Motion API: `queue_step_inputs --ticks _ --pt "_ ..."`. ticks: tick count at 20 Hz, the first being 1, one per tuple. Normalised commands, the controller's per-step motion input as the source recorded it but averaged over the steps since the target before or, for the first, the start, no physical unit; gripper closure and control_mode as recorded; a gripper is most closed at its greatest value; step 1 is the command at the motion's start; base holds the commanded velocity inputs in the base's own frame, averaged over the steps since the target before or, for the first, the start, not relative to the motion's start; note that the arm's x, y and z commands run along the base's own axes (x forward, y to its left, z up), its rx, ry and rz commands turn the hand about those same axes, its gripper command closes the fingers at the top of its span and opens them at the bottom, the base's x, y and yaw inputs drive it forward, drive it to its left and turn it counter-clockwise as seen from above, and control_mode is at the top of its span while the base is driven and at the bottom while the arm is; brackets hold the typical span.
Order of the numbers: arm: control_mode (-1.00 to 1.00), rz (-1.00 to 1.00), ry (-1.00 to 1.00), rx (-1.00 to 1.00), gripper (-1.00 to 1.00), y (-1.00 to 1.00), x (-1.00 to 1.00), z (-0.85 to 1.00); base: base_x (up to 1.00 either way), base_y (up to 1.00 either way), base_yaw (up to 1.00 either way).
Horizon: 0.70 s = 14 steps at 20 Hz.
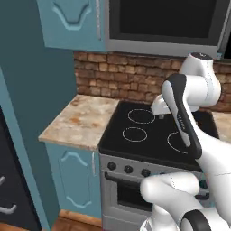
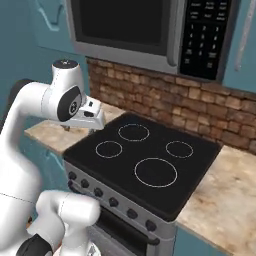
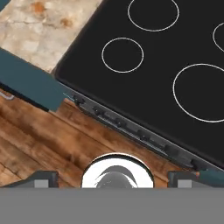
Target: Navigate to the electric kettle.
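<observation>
Black stovetop (image 1: pixel 153 131) (white rings), teal cabinets (image 1: pixel 74 173), red-brown brick backsplash (image 1: pixel 122 76)

Stove (image 2: pixel 150 165): one, black glass top, below claw. Burner rings (image 2: pixel 155 172): four. Control knobs (image 1: pixel 128 169): row along front, exact count unclear. Microwave (image 2: pixel 150 30): one, above. Marble counter sections (image 1: pixel 79 122): two, flanking stove. Brick backsplash (image 1: pixel 122 76): one.

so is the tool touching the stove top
Apart. The right base view shows the tool hanging above the stove top's left edge, with open space beneath it.
</observation>
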Motion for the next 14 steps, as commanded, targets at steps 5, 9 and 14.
queue_step_inputs --ticks 5,9,14 --pt "1.00 0.00 0.00 0.00 -1.00 0.00 0.00 0.00 0.00 0.00 1.00" --pt "1.00 0.00 0.00 0.00 -1.00 0.00 0.00 0.00 0.00 0.00 1.00" --pt "1.00 0.00 0.00 0.00 -1.00 0.00 0.00 0.00 0.00 0.00 1.00"
